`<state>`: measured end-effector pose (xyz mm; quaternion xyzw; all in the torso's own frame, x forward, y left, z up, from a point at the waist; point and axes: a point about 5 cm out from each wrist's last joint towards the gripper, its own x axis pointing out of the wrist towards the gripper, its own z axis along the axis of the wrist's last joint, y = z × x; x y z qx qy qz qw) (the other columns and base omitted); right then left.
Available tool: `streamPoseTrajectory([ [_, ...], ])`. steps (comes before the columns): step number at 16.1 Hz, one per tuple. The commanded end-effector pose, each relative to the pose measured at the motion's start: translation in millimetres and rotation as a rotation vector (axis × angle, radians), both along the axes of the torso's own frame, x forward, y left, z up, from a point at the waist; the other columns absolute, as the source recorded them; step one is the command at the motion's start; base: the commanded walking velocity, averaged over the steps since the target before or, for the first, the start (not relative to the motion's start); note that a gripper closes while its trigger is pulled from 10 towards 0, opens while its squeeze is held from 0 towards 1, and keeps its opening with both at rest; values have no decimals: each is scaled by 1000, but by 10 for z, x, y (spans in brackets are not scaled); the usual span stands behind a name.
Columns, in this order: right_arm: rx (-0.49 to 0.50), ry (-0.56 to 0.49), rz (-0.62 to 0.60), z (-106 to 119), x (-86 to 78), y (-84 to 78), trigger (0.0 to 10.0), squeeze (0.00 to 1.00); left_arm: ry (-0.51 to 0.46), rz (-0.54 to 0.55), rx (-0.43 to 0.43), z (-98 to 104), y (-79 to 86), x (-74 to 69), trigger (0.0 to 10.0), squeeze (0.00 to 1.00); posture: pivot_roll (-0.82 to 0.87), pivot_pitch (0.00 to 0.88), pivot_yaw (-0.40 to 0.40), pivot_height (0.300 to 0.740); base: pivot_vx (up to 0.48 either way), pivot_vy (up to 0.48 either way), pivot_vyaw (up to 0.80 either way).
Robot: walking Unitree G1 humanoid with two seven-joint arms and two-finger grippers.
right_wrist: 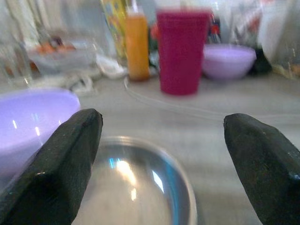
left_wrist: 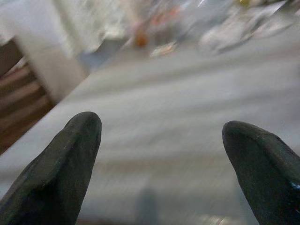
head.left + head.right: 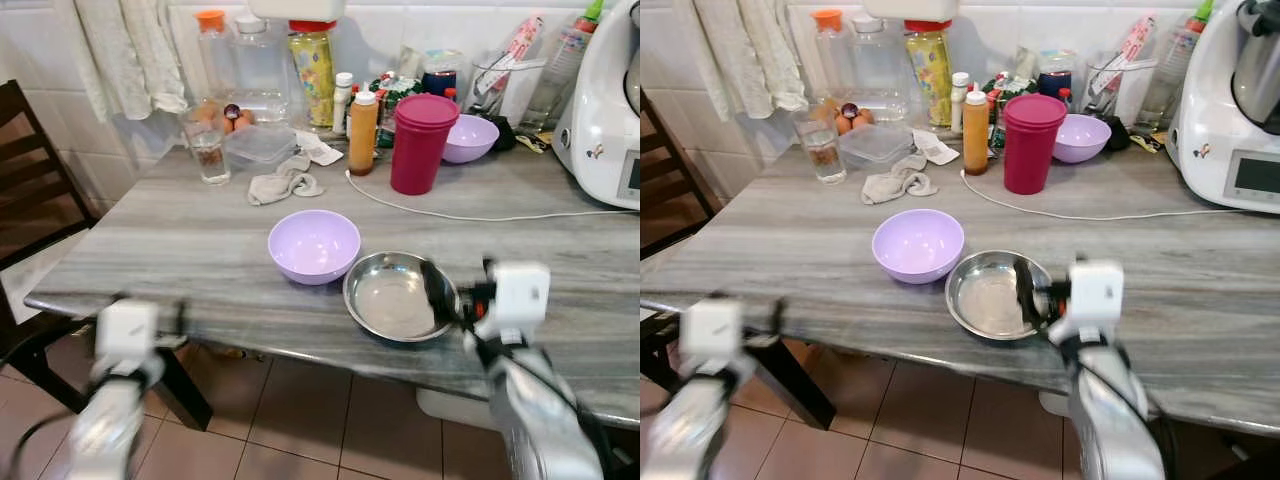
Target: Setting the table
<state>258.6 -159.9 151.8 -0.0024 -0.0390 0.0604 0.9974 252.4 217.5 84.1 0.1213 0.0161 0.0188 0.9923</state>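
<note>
A lilac bowl (image 3: 313,244) and a shiny steel bowl (image 3: 395,295) sit side by side near the front edge of the grey marble-look table (image 3: 150,250). My right gripper (image 1: 164,140) hovers open over the steel bowl's right rim, one black finger (image 3: 437,290) above the bowl; nothing is between its fingers. My left gripper (image 2: 161,140) is open and empty at the table's front left corner, blurred in the eye views.
At the back stand a red tumbler (image 3: 423,143), an orange bottle (image 3: 363,130), a second lilac bowl (image 3: 468,138), a glass (image 3: 208,150), a cloth (image 3: 285,183) and bottles. A white cable (image 3: 480,215) runs to a white appliance (image 3: 605,110). A dark chair (image 3: 30,200) stands left.
</note>
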Motion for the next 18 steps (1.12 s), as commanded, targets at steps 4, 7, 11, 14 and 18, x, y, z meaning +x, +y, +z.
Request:
streamPoseTrajectory([
  [4,-74,-78,128,262,234,82,10000,0,-169,-117,57,612,-69,570,10000,0,-247,0,84,740,0,0,0],
  [7,-105,-97,159,383,305,25,10000,0,-211,-162,105,894,38,759,10000,0,-244,0,87,740,0,0,0],
  [11,-39,-59,133,232,163,69,10000,0,-109,-128,56,458,94,464,10000,0,-240,0,81,740,0,0,0],
  [14,-9,-14,92,43,24,91,10000,0,-15,-97,7,45,92,94,10000,0,-216,0,68,740,0,0,0],
  [18,22,40,39,-122,-100,-26,10000,0,60,8,45,-195,344,-326,10000,0,-168,5,34,740,0,0,0],
])
